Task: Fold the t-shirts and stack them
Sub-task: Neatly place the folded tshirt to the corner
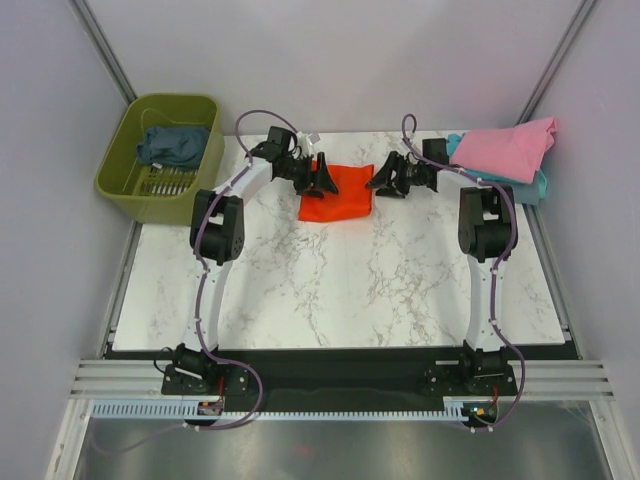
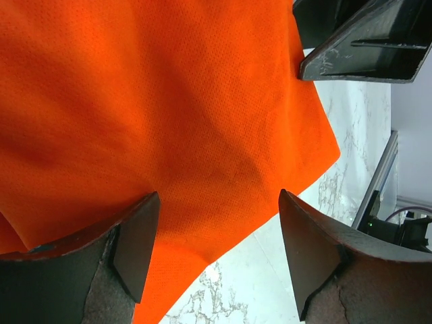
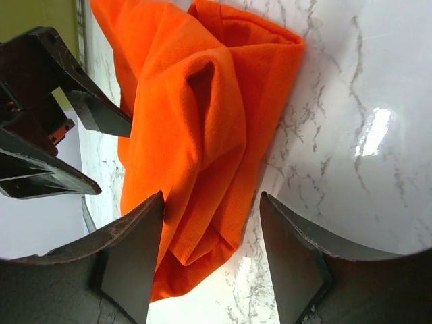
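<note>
White marble-patterned tabletop fills the middle of my overhead view. Midway back lies the folded bright orange-red cotton t-shirt, with the left gripper and right gripper flanking it. Only my wrist views show both jaws spread, gripping nothing. The overhead view shows the far olive-green plastic basket holding a dark slate-blue t-shirt, and a pink t-shirt lying over a light teal t-shirt.

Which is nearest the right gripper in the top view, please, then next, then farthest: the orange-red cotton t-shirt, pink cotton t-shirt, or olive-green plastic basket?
1. Orange-red t-shirt, left of right gripper.
2. Pink t-shirt, back right.
3. Olive-green basket, far left.
</note>
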`<state>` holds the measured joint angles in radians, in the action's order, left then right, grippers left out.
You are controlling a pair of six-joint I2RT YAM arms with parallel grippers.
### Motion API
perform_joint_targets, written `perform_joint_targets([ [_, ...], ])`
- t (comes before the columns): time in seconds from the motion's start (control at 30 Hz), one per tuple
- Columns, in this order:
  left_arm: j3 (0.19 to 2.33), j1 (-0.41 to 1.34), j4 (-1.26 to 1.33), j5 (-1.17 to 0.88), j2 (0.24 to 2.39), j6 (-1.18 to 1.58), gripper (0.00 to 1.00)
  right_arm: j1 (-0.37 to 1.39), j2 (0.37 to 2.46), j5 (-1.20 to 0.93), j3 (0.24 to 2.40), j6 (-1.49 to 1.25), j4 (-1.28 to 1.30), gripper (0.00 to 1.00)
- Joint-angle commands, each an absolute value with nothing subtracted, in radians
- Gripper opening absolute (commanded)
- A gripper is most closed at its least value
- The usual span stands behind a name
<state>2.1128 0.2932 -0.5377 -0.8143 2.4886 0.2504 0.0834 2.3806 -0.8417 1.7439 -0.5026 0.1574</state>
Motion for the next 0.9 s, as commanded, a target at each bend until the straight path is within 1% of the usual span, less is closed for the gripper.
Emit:
perform_joint_targets([
  [0.0,2.123,0.296,-0.532,-0.825,2.499,0.285,0.79,0.072,2.399,-0.865,1.778,-0.503,0.117,0.67],
  [0.23,2.121,0.296,-0.532,-0.815,2.507,0.285,0.79,0.086,2.468,-0.88,1.809,-0.531,0.095,0.7],
  [0.43,2.125,0.296,-0.532,-0.804,2.505,0.281,0.79,0.092,2.49,-0.945,1.77,-0.643,-0.029,0.7],
  [0.67,2.134,0.298,-0.54,-0.784,2.505,0.273,0.8,0.112,2.517,-0.957,1.773,-0.669,-0.044,0.7],
  [0.77,2.134,0.299,-0.54,-0.781,2.505,0.268,0.8,0.129,2.522,-0.962,1.766,-0.669,-0.046,0.68],
  [0.87,2.134,0.299,-0.543,-0.778,2.503,0.265,0.8,0.144,2.52,-0.969,1.756,-0.667,-0.049,0.61],
])
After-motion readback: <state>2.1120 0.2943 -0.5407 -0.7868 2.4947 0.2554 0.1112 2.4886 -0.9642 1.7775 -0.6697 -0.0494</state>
